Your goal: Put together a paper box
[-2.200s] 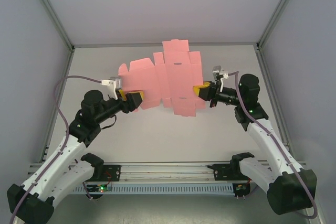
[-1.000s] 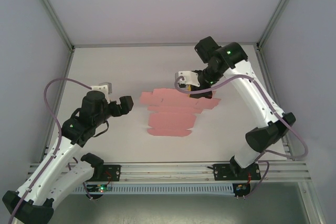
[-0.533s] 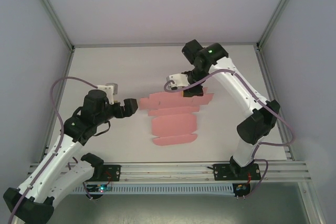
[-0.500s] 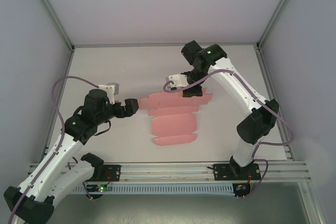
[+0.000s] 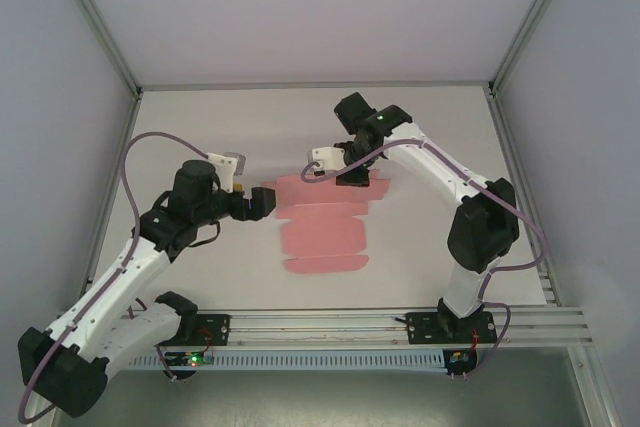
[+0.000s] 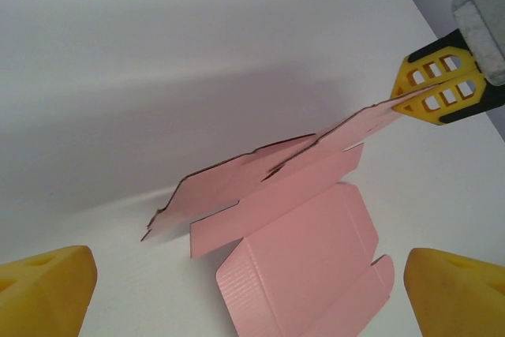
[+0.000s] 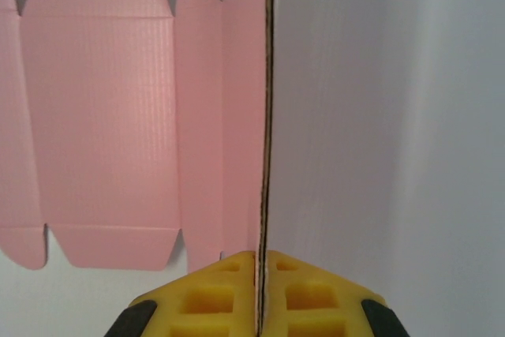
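Note:
The paper box (image 5: 325, 232) is a flat pink die-cut sheet lying mid-table. Its far panel is lifted off the surface, and my right gripper (image 5: 352, 175) is shut on that panel's edge. In the right wrist view the panel (image 7: 266, 116) runs edge-on into the closed yellow fingers (image 7: 229, 290), with the rest of the sheet (image 7: 102, 116) flat to the left. My left gripper (image 5: 262, 202) stands open at the sheet's left end, apart from it. The left wrist view shows its fingertips (image 6: 47, 290) wide apart, the sheet (image 6: 308, 234) ahead, and the right gripper (image 6: 436, 92) pinching the raised panel.
Grey walls and aluminium posts (image 5: 95, 22) enclose the white table (image 5: 200, 127) on three sides. A metal rail (image 5: 320, 327) runs along the near edge between the arm bases. A purple cable (image 5: 130, 162) loops above the left arm.
The sheet, earlier held up between both grippers, now lies on the table. The right gripper has moved left, keeping the far panel. The left gripper has lowered beside the sheet's left end.

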Controlling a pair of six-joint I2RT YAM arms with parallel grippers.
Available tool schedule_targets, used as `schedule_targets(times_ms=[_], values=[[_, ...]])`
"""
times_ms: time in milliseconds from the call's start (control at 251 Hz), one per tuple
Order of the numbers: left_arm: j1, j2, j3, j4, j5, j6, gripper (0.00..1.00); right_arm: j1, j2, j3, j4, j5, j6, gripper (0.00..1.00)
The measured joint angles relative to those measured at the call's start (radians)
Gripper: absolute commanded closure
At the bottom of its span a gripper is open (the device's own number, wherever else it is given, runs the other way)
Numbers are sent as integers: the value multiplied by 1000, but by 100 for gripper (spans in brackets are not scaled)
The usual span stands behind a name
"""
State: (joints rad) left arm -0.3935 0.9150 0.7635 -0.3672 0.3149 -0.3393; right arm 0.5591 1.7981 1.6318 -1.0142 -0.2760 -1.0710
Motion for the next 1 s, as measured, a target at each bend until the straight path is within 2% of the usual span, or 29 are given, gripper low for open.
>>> schedule_targets(times_ms=[60,128,204,271,319,479,658,998], values=[[0,32,12,6,8,13,0,0,6,-8,28,5,2,100],[0,79,35,16,22,35,5,0,20,-9,51,11,2,100],[0,136,74,21,41,76,15,0,46,-8,69,18,2,100],[0,187,117,27,53,119,30,0,80,1,69,22,1,100],[0,225,154,27,56,161,33,0,103,10,71,25,1,100],[0,336,248,28,81,263,35,0,133,17,84,26,2,100],[0,410,254,23,106,340,39,0,133,18,95,25,2,100],[0,435,250,23,146,452,45,-1,134,31,82,-3,-2,100]])
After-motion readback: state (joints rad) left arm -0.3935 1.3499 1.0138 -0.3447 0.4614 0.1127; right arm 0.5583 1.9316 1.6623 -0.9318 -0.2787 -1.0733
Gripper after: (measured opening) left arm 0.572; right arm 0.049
